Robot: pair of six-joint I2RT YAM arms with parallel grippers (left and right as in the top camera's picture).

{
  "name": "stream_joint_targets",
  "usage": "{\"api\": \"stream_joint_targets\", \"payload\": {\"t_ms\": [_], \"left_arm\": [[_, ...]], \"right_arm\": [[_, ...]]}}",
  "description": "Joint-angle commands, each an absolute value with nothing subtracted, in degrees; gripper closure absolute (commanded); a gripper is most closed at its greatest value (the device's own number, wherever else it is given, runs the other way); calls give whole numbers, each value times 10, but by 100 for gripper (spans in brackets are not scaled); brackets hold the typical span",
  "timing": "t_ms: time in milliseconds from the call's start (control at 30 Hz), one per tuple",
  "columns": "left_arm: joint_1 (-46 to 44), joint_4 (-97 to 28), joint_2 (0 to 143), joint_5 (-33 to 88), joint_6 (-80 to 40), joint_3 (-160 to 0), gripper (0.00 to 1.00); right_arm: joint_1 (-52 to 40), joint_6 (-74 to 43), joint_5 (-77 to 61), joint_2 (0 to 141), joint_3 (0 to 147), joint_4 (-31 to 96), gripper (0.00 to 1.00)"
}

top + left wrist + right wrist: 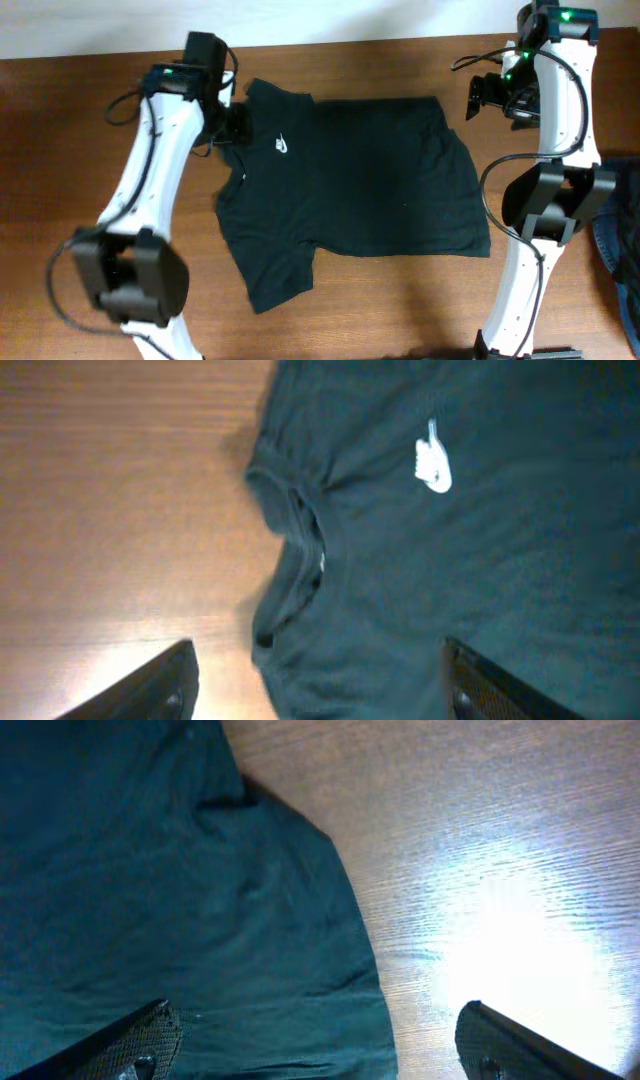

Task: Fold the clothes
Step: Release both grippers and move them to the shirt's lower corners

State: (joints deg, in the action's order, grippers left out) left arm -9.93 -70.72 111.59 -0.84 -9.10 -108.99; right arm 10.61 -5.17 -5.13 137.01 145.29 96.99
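Start on the left. Your left gripper (318, 660) hangs over the neck end of the black T-shirt (370, 180). Its fingers (165, 685) are spread wide and clamp nothing. The collar (295, 550) lies just ahead of the gap, and one finger is over bare worktop (80, 150), the other over fabric. The white swoosh logo (433, 457) sits on the chest, just right of the collar.

The T-shirt lies spread in the middle of the worktop, with the collar to the left and the hem to the right. One short sleeve (265, 285) sticks out toward the near edge.

Further right, your right gripper (318, 1015) is near the shirt's far right corner, also wide open and empty. One finger is over the cloth and the other over bare wood. At the right edge, well apart from the shirt, a blue denim garment (622, 260) lies partly in view.
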Motion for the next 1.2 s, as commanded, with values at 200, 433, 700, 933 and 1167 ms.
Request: {"api": "stream_joint_targets", "payload": {"t_ms": [200,433,700,933,1167], "left_arm": [[-98,-809,1003,-13,-163,-1091,23],[-138,-800,879,-13,-181,-990,22],[-154,-672,723,-13,-246,-727,13],[-143,-567,729,39,-268,-563,7],[-143,-510,772,71,-282,-512,4]], "right_arm": [[78,-98,-71,1157,1393,974,5],[71,-98,-53,985,1172,972,4],[72,-98,-39,861,942,898,3],[94,-103,-38,848,812,825,3],[177,-108,-70,848,722,759,2]]}}
